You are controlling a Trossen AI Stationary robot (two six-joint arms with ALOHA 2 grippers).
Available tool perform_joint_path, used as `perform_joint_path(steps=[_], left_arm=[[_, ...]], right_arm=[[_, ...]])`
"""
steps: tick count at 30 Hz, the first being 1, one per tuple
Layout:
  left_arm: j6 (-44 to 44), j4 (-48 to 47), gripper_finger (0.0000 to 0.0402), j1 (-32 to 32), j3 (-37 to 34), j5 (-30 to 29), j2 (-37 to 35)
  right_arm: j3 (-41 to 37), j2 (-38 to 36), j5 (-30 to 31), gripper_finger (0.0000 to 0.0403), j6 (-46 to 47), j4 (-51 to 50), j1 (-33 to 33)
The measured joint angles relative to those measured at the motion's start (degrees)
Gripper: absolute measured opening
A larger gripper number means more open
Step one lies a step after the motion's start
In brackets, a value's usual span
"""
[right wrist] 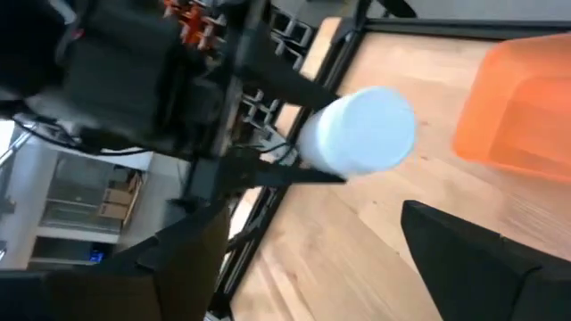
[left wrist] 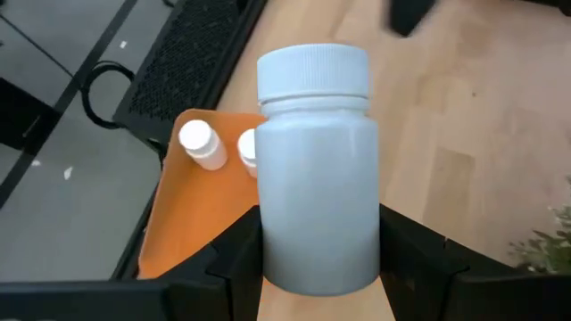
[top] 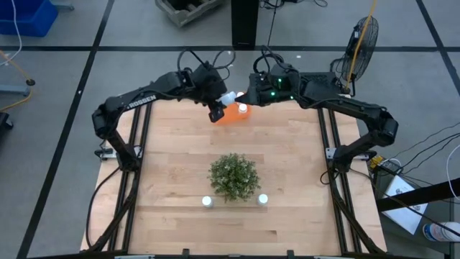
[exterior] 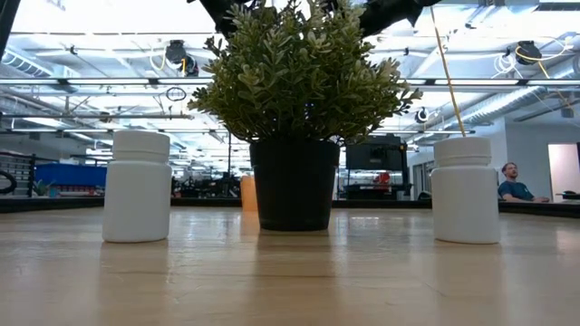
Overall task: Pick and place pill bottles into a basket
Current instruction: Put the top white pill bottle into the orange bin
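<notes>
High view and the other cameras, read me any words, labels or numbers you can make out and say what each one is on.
"ROSSEN": white lettering on the left arm, high view; any leading letter is not legible.
Pill bottles: white, no label visible in any view.
Orange basket: no markings visible.
Nothing else is readable.

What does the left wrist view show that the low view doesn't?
Only the left wrist view shows the left gripper shut on a bottle, held just short of the orange basket, which already has two bottles in it. Only the low view shows the two bottles still standing on the table, one on each side of the plant's black pot, and a person far behind. Both show the wooden table and the plant, though the wrist view catches only its edge.
</notes>
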Motion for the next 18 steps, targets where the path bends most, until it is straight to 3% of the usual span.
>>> perform_joint_path(steps=[8, 18], left_arm=[[0.07, 0.56, 0.0181, -3.48, -0.07, -0.21, -0.61], [0.47, 3.38, 0.0181, -4.47, 0.01, -1.45, -2.69]], right_arm=[[0.02, 1.38, -0.2, 0.0348, 0.08, 1.44, -0.22], [0.0, 3.39, -3.35, 0.0322, 1.8, 4.96, 0.05]])
